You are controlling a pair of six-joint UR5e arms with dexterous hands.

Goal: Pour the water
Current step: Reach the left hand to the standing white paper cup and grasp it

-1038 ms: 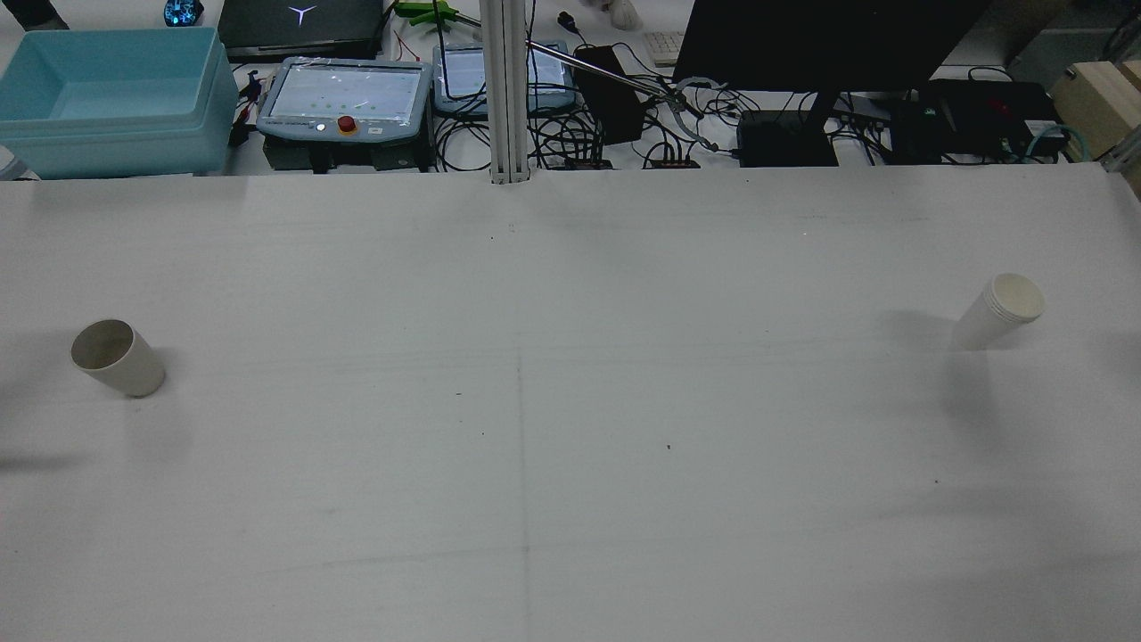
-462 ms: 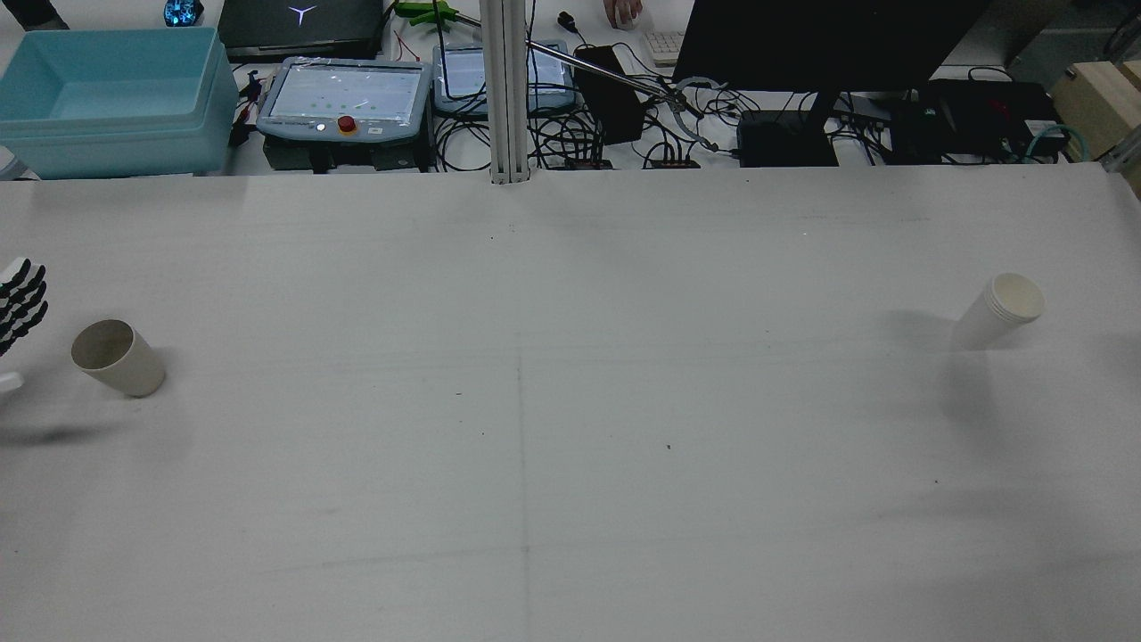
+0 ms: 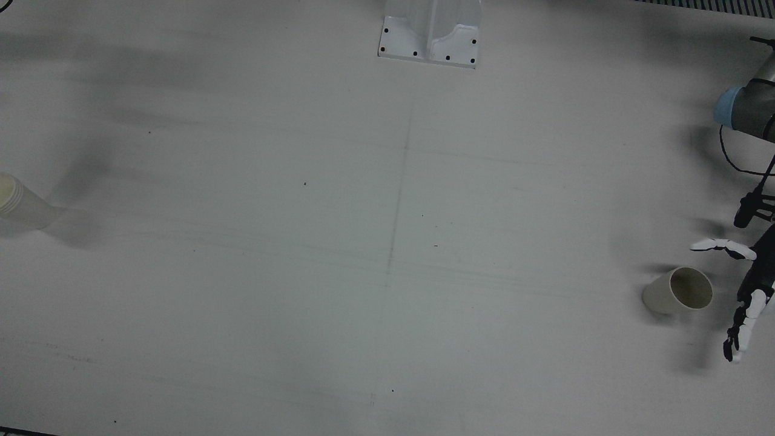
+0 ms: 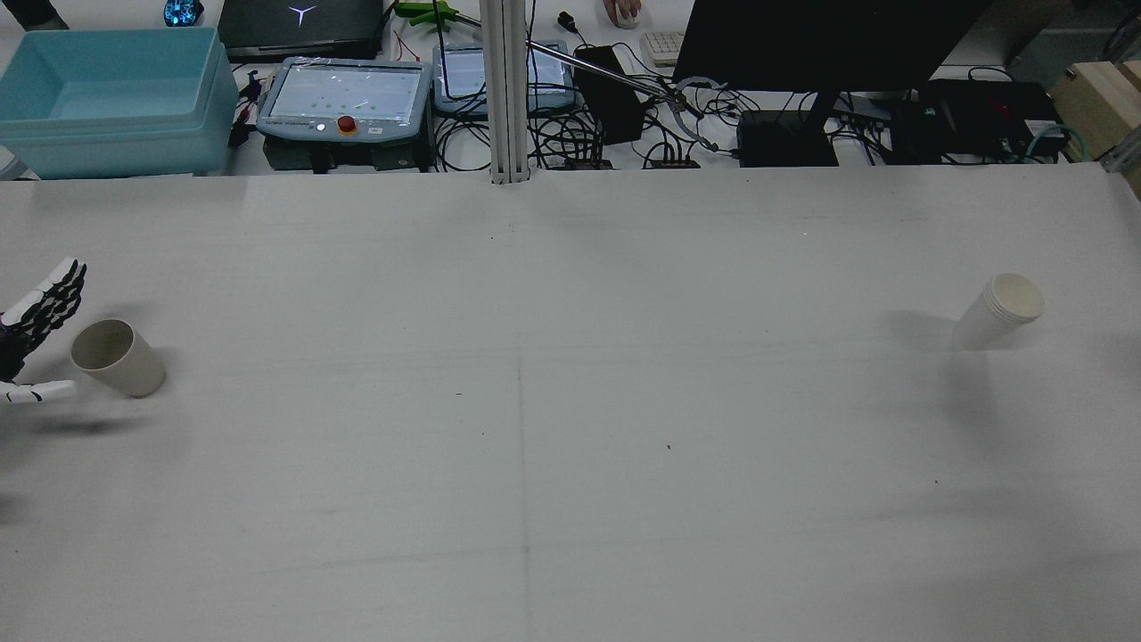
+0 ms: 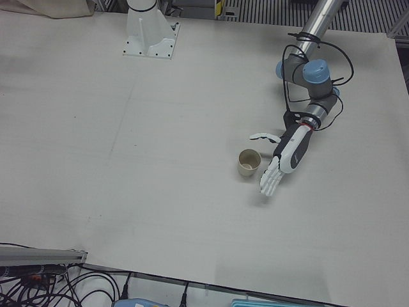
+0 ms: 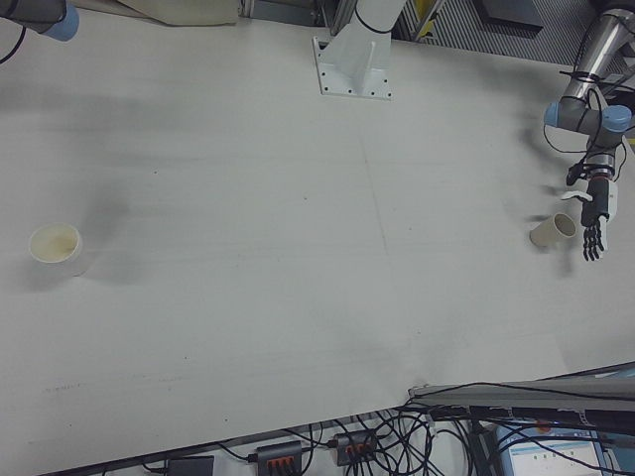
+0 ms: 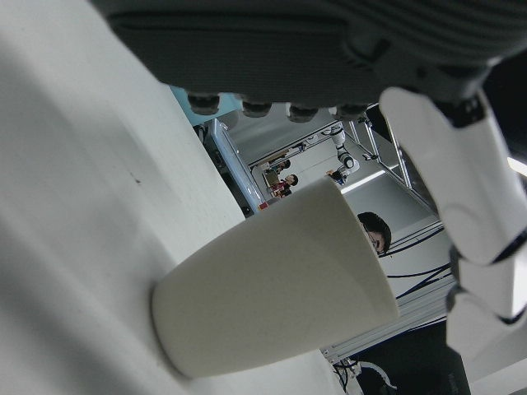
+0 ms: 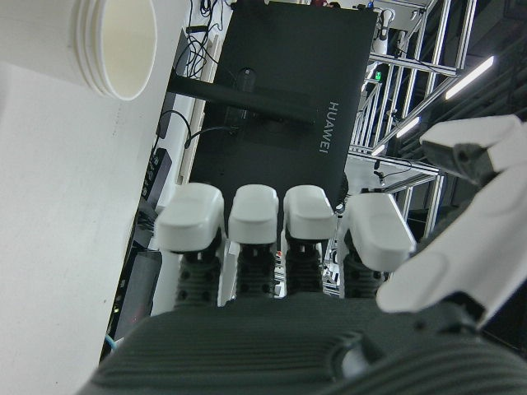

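A beige paper cup (image 4: 116,357) stands upright at the table's left side in the rear view. It also shows in the front view (image 3: 677,290), the left-front view (image 5: 248,162), the right-front view (image 6: 553,231) and the left hand view (image 7: 272,284). My left hand (image 4: 37,328) is open with fingers spread right beside this cup, not touching it; it also shows in the left-front view (image 5: 282,160) and the front view (image 3: 746,297). A stack of white paper cups (image 4: 998,310) stands at the far right, also in the right hand view (image 8: 95,41). My right hand (image 8: 280,271) is open and empty, away from that stack.
Beyond the table's far edge are a blue bin (image 4: 107,98), a teach pendant (image 4: 343,98), a metal post (image 4: 504,89) and a dark monitor (image 4: 820,45) among cables. A white mounting base (image 3: 430,33) sits at the table's robot side.
My left hand has come in from the table's left edge and now sits close beside the beige cup. Both cups stay put.
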